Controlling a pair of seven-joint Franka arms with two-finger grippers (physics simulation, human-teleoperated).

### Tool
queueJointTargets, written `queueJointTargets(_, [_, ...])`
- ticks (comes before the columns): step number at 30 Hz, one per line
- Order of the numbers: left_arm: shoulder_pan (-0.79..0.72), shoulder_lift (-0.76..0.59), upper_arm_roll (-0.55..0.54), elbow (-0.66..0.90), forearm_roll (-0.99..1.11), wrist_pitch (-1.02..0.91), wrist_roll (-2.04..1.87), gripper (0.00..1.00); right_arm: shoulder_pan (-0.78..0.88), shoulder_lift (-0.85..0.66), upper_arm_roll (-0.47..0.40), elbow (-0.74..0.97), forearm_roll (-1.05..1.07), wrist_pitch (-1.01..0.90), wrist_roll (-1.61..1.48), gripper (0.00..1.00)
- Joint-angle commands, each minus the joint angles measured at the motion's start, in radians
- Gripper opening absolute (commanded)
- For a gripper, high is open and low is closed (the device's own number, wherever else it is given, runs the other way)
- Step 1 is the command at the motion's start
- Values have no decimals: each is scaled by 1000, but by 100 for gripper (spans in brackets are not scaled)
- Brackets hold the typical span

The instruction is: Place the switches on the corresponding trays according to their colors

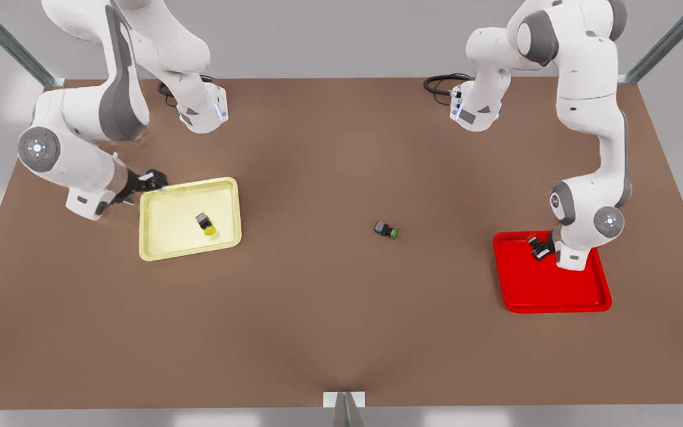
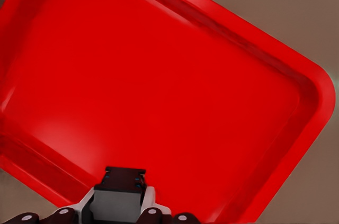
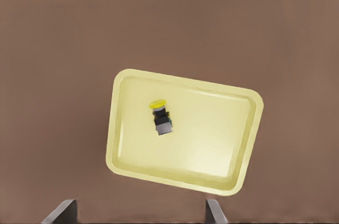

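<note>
1. the left gripper [image 1: 538,248] hangs low over the red tray [image 1: 555,296] on the front view's right, closed on a grey-black switch [image 2: 119,191]. in the left wrist view the switch body sits between the fingers above the tray's near rim; its cap is hidden, so i judge it to be the red one only from the tray below.
2. the right gripper [image 1: 153,179] is by the far corner of the yellow tray [image 1: 166,249] on the front view's left. its fingertips [image 3: 63,211] stand wide apart with nothing between them.
3. the yellow-capped switch [image 1: 205,223] lies on its side inside the yellow tray, clear of the rims, so that half looks done.
4. step in hand, as i judge it: setting the held switch down. carry it inward off the rim toward the tray's middle, lower until it nearly touches the floor, then open gently so it cannot bounce out.
5. a green-capped switch [image 1: 386,229] lies on the bench [image 1: 341,332] between the trays; leave it there.
6. count: three switches, two trays, two arms.
</note>
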Motion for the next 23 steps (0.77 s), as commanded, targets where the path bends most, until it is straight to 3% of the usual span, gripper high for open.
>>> queueJointTargets(1, [-1, 1, 1, 10, -6, -1, 3, 100, 66, -1, 9, 75, -9, -62, 72, 100])
queueJointTargets(2, [13, -4, 1, 33, 19, -7, 6, 100, 74, -1, 11, 193, -68, -136, 77, 100])
queueJointTargets(3, [18, -4, 1, 47, 24, -13, 23, 100, 288, -68, -248, 183, -73, -110, 88, 100])
queueJointTargets(4, [18, -2, 1, 68, 24, -19, 38, 100, 324, -313, -295, -108, -33, 104, 91, 100])
queueJointTargets(5, [19, -4, -1, 76, 24, -19, 38, 100, 325, -386, -298, -221, -30, 175, 91, 100])
queueJointTargets(7, [44, -30, -62, 109, 27, -37, 41, 100, 327, -381, -302, -241, -30, 172, 93, 100])
queueJointTargets(8, [88, -89, -194, 180, 56, -183, 51, 100, 325, -380, -313, -236, -29, 152, 93, 100])
queueJointTargets(11, [91, -226, -455, 392, 194, -587, 75, 99, 324, -391, -351, -232, 13, 132, 93, 100])
queueJointTargets(13, [90, -214, -473, 623, 162, -883, 209, 100, 325, -384, -359, -244, 17, 140, 93, 100])
queueJointTargets(16, [81, -241, -458, 614, 163, -915, 342, 100, 328, -397, -354, -249, 19, 140, 96, 100])
queueJointTargets(17, [24, -229, -386, 625, 160, -915, 344, 100, 324, -392, -356, -250, 19, 144, 96, 100])
queueJointTargets(18, [15, -200, -381, 663, 160, -927, 342, 100, 325, -394, -356, -242, 19, 141, 96, 100])
queueJointTargets(19, [15, -108, -381, 812, 159, -1012, 344, 100, 327, -392, -351, -249, 19, 141, 97, 100])
queueJointTargets(23, [15, -108, -381, 810, 159, -1007, 342, 100, 325, -398, -361, -242, 19, 132, 93, 100])
